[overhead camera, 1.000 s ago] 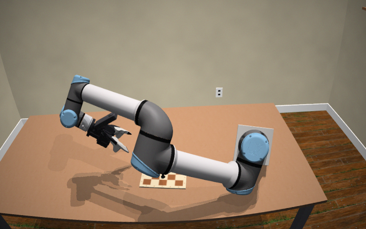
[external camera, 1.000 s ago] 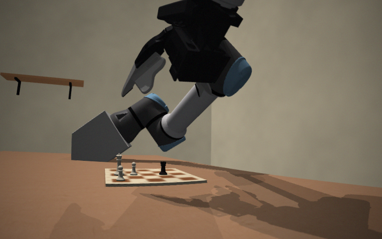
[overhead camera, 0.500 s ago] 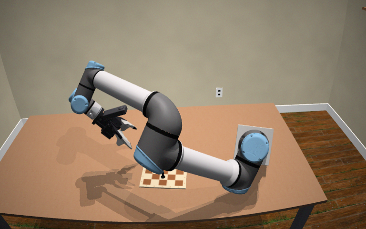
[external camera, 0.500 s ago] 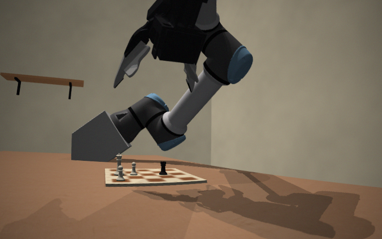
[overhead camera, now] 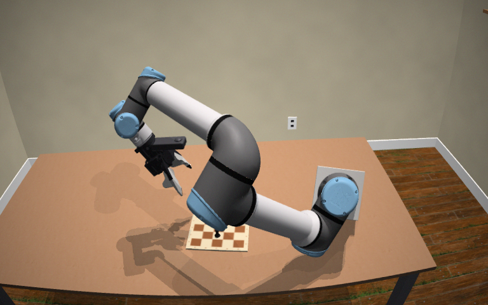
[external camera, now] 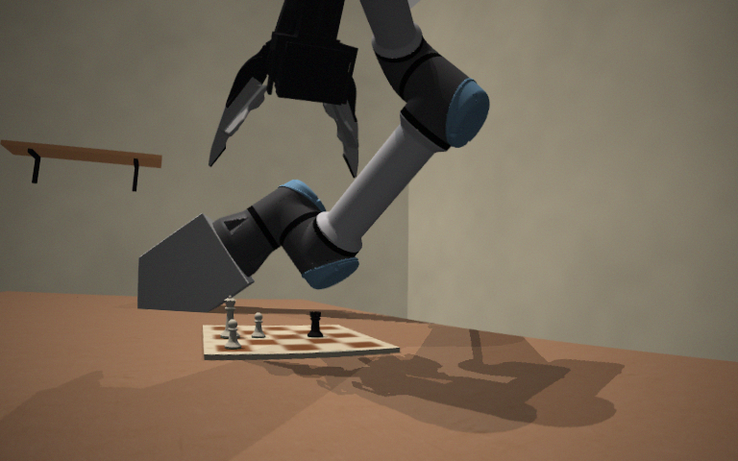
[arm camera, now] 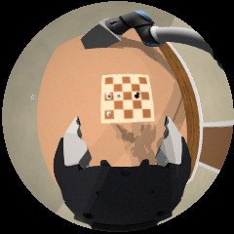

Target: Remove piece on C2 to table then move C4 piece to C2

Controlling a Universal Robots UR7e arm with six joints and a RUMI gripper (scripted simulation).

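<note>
A small chessboard [external camera: 296, 340] lies on the brown table; it also shows in the wrist view [arm camera: 127, 97] and, half hidden by the arm, in the top view [overhead camera: 218, 237]. On it stand a black rook [external camera: 314, 324], a tall pale piece [external camera: 230, 310] and two pale pawns [external camera: 258, 325] [external camera: 232, 334]. In the wrist view the black rook [arm camera: 136, 95] stands mid-board and the pale pieces [arm camera: 113, 97] [arm camera: 109, 114] at the left. My gripper [external camera: 282, 159] hangs high above the table, away from the board, open and empty. It also shows in the top view [overhead camera: 182, 178] and the wrist view [arm camera: 122, 136]. I cannot read the square labels.
The arm's elbow [overhead camera: 230, 172] hangs over the board's far side in the top view. The robot's grey base plate [overhead camera: 340, 190] sits on the table at the right. A wall shelf [external camera: 81, 155] is at the back left.
</note>
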